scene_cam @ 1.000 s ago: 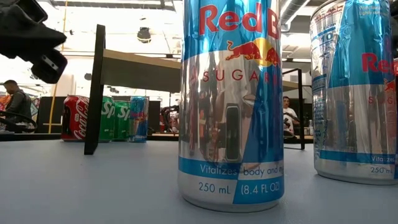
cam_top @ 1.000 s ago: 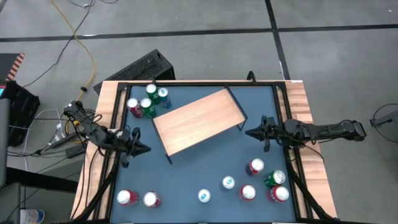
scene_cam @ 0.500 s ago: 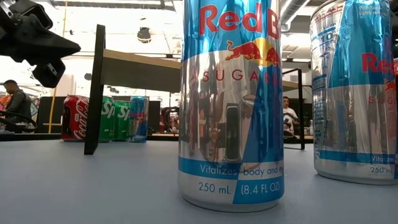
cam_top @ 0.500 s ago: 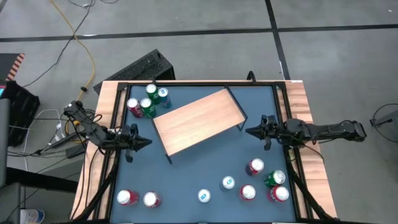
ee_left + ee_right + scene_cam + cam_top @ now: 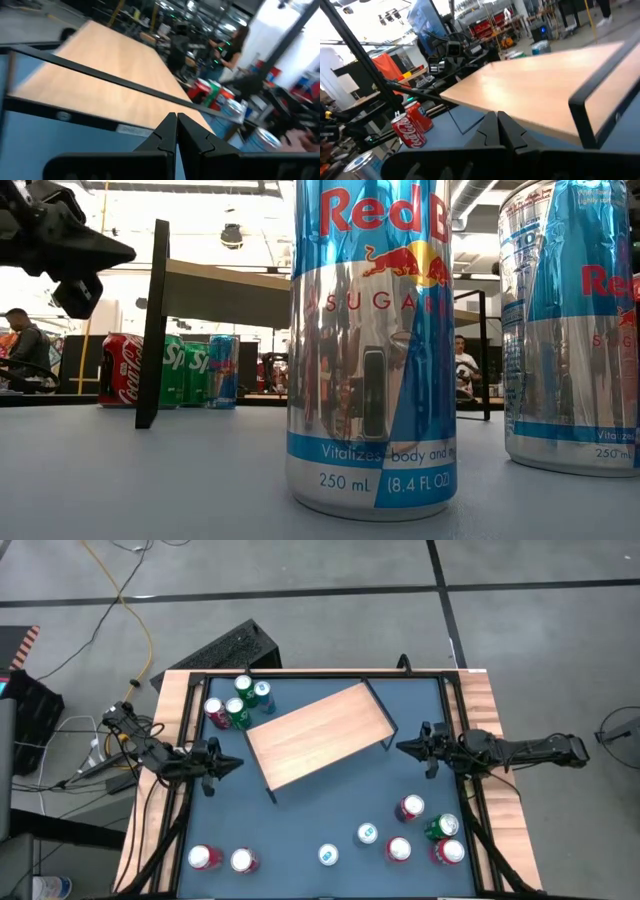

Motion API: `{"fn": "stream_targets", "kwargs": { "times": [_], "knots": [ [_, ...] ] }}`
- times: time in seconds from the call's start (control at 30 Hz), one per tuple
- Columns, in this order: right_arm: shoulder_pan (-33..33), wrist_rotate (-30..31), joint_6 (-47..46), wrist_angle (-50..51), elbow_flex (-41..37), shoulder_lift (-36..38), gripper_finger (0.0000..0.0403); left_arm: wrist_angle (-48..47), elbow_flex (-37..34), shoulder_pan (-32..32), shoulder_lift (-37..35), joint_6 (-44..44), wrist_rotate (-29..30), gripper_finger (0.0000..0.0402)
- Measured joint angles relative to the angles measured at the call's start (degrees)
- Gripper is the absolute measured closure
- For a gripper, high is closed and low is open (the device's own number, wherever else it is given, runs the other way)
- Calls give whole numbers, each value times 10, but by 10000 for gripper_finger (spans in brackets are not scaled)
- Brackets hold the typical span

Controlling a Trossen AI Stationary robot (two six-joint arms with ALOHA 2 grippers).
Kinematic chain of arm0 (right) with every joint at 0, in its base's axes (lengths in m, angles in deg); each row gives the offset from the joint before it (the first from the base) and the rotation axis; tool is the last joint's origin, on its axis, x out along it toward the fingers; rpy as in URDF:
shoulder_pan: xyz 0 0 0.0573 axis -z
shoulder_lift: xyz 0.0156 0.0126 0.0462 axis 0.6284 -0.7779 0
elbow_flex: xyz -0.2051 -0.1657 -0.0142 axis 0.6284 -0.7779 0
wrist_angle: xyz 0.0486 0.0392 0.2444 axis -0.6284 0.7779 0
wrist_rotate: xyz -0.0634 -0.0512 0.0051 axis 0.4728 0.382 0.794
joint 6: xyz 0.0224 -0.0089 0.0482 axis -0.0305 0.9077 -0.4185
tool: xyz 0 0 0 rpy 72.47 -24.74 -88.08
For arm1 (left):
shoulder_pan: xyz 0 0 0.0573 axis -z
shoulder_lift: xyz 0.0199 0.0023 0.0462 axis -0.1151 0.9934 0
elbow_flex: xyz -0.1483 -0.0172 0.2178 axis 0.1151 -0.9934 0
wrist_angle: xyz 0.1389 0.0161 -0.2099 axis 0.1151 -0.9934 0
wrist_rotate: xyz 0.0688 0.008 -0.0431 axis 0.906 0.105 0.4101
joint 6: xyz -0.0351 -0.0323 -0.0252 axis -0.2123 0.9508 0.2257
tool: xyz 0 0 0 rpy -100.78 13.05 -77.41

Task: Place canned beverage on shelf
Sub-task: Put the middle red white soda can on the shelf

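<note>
The shelf point(image 5: 318, 735), a light wooden board on thin black legs, stands slantwise in the middle of the dark blue table; the low view shows its underside point(image 5: 235, 292). Several cans stand upright on the table: a cluster at the far left point(image 5: 238, 702), two red ones at the near left point(image 5: 222, 859), and more at the near right point(image 5: 420, 832). A blue-and-silver can point(image 5: 372, 350) fills the low view. My left gripper point(image 5: 238, 763) is shut, left of the shelf, pointing at it. My right gripper point(image 5: 400, 750) is shut, right of the shelf. Neither holds anything.
Black rails run along the table's left and right edges point(image 5: 186, 740). A second blue-and-silver can point(image 5: 575, 320) stands at the right of the low view. The blue tabletop point(image 5: 300, 820) shows bare between the shelf and the near cans. A person point(image 5: 25, 345) sits beyond the table.
My left gripper has swung its shut fingertips from slanting toward the near edge to pointing straight at the shelf, staying in place. In the low view its tip has sunk slightly and moved toward the shelf. Cans and shelf have not moved.
</note>
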Motion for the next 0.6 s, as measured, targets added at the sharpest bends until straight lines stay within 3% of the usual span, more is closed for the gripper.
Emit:
{"fn": "stream_targets", "kwargs": {
  "times": [0.27, 0.6],
  "knots": [
    [0, 34, 65, -45, 0, 0, 403, 0, 0, 0, 0, 1, 13, 401],
    [0, 41, 74, -36, 0, 0, 403, 4, 0, 0, 0, -2, 24, 401]
  ]
}}
